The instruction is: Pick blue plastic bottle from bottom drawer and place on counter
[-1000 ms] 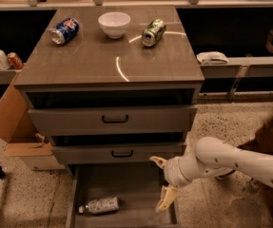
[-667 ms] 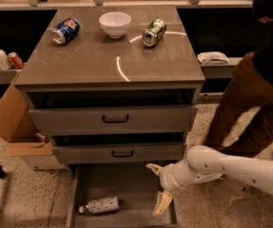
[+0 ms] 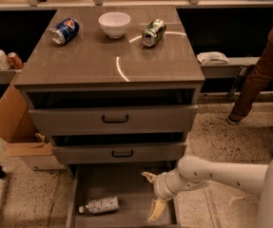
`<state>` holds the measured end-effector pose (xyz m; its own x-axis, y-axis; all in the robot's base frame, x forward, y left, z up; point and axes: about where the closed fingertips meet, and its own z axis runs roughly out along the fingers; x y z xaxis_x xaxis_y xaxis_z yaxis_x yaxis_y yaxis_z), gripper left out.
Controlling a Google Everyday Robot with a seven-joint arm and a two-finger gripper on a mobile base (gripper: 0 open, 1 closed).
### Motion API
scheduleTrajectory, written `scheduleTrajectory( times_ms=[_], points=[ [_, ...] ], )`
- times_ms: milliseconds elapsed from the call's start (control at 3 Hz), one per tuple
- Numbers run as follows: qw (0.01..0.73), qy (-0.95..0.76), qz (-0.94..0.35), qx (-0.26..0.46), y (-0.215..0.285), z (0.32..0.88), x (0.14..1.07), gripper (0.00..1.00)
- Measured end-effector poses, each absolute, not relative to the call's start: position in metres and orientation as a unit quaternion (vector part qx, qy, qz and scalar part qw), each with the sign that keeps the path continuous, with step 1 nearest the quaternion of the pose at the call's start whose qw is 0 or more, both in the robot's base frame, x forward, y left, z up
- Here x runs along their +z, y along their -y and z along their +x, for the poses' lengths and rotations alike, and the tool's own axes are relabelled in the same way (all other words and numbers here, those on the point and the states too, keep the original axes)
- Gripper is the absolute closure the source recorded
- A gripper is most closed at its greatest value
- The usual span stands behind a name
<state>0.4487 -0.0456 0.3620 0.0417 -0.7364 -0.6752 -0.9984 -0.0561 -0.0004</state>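
Observation:
The blue plastic bottle point(image 3: 99, 205) lies on its side on the floor of the open bottom drawer point(image 3: 126, 184), at its front left, white cap pointing left. My gripper point(image 3: 151, 196) hangs over the right part of the drawer, open and empty, one pale finger pointing up-left and the other down. It is to the right of the bottle, well apart from it. The white arm reaches in from the lower right. The counter point(image 3: 93, 65) is the cabinet's grey-brown top above.
On the counter lie a blue can point(image 3: 64, 31), a white bowl point(image 3: 114, 23) and a green can point(image 3: 154, 32). A cardboard box point(image 3: 17, 132) stands left of the cabinet. A person's leg point(image 3: 257, 75) stands at the right. The two upper drawers are slightly open.
My arm and gripper have moved left over the drawer, toward the bottle. The person at the right has stepped back toward the right edge.

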Motion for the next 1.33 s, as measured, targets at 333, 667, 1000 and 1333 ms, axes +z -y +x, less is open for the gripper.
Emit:
scheduleTrajectory(
  times_ms=[333, 667, 1000, 1333],
  points=[
    [0.252, -0.632, -0.678, 0.276, 0.027, 0.452, 0.334, 0.0],
    [0.262, -0.622, -0.678, 0.291, -0.006, 0.459, 0.298, 0.0],
    [0.272, -0.616, -0.675, 0.301, -0.046, 0.469, 0.273, 0.0],
    [0.285, -0.61, -0.672, 0.307, -0.087, 0.482, 0.251, 0.0]
  ],
)
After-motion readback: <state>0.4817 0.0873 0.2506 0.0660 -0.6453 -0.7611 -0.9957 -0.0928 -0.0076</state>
